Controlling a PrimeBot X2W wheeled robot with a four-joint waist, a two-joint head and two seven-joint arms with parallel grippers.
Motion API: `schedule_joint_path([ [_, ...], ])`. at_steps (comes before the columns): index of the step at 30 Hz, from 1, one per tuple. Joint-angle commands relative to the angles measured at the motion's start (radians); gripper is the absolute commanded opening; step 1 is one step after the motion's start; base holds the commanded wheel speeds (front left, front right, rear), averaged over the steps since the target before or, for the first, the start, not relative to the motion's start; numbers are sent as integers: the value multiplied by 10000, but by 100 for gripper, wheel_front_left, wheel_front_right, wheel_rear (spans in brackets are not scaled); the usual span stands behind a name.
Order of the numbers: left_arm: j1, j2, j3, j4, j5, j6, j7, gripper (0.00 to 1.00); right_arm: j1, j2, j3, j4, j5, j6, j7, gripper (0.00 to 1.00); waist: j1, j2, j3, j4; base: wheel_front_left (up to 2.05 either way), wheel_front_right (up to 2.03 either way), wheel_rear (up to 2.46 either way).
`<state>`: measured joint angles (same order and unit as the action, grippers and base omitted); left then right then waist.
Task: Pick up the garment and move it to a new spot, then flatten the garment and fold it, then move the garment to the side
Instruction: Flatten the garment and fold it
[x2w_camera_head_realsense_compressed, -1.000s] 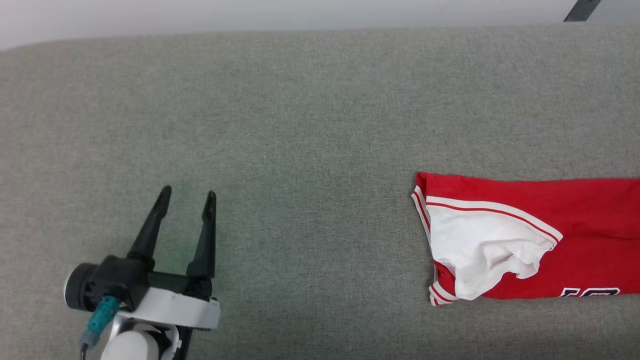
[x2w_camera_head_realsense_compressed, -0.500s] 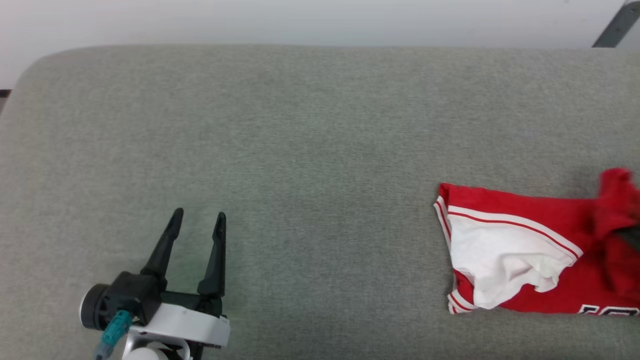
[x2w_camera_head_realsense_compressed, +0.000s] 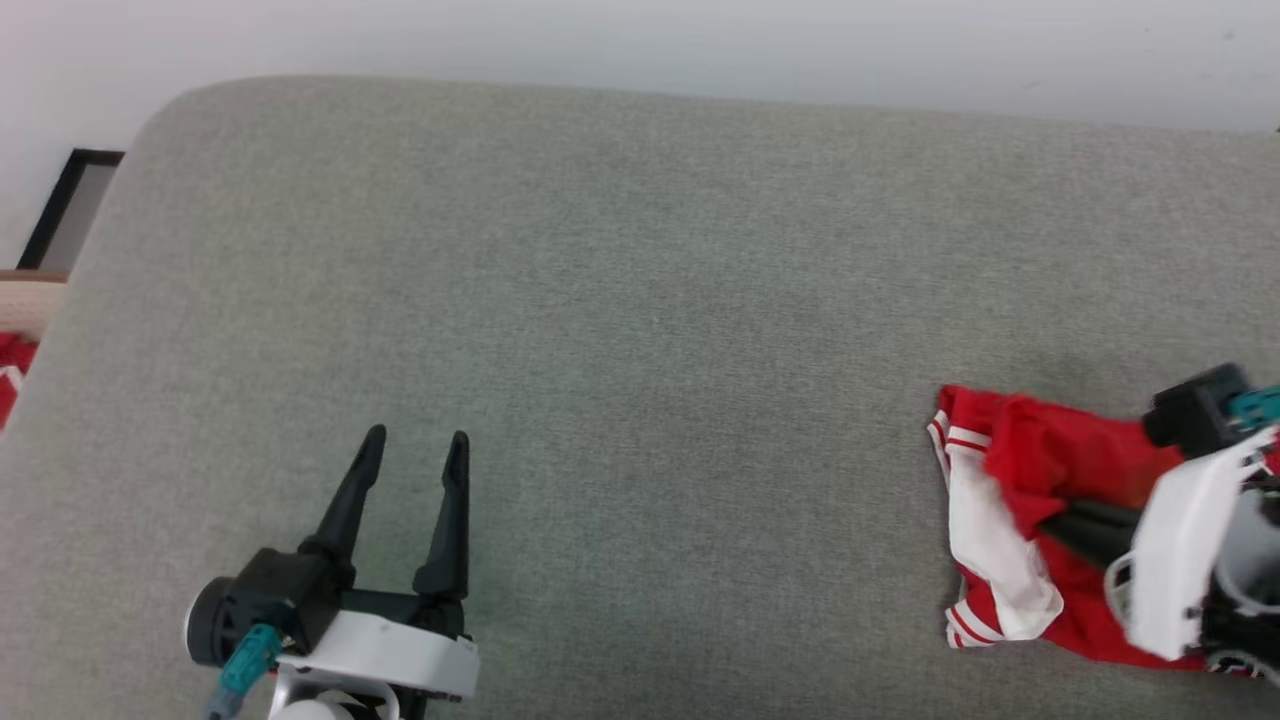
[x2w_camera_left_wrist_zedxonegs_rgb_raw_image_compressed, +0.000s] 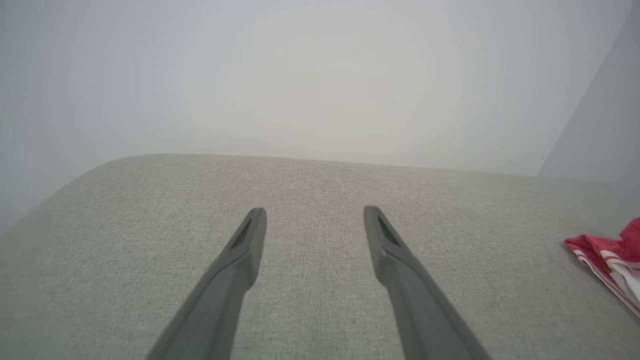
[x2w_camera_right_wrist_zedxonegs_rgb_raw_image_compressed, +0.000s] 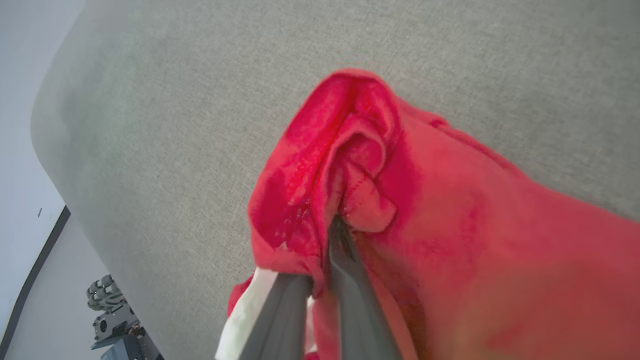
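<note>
The right end effector (x2w_camera_right_wrist_zedxonegs_rgb_raw_image_compressed: 334, 225) grasps the bunched red jersey (x2w_camera_head_realsense_compressed: 1040, 460); the left end effector (x2w_camera_head_realsense_compressed: 417, 437), well apart from it, stands released. Likely the folding step: next, lay the fold down and let go.

head looks down; wrists low along cushion (x2w_camera_head_realsense_compressed: 640, 300); all share garment (x2w_camera_head_realsense_compressed: 1050, 470), right seemingly closest

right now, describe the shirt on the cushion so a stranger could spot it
Start at the wide grey cushion and go to its right side. A bunched red jersey with a white striped-edged sleeve lies there, pinched by the right gripper; the left gripper holds nothing.
</note>
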<state>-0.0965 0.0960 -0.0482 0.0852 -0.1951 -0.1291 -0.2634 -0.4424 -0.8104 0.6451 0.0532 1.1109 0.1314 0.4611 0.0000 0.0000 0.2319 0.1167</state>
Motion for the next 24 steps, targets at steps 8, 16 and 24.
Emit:
schedule_joint_path([
  [8, -105, -107, -153, 156, -180, -19, -7, 100, -35, 1240, 113, 921, -1069, -16, 306, 0, 0, 0, 12, 207, 0, 0, 0],
  [16, 61, -84, -112, 278, -280, -20, -7, 100, 193, 1699, -9, 1106, -1510, -16, -3, 69, 0, 0, -222, 65, 0, 0, 0],
  [24, 343, 28, -29, 361, -429, -20, -7, 100, 309, 1305, -35, 566, -1209, -16, -562, 100, 0, 0, -824, -403, 0, 0, 0],
])
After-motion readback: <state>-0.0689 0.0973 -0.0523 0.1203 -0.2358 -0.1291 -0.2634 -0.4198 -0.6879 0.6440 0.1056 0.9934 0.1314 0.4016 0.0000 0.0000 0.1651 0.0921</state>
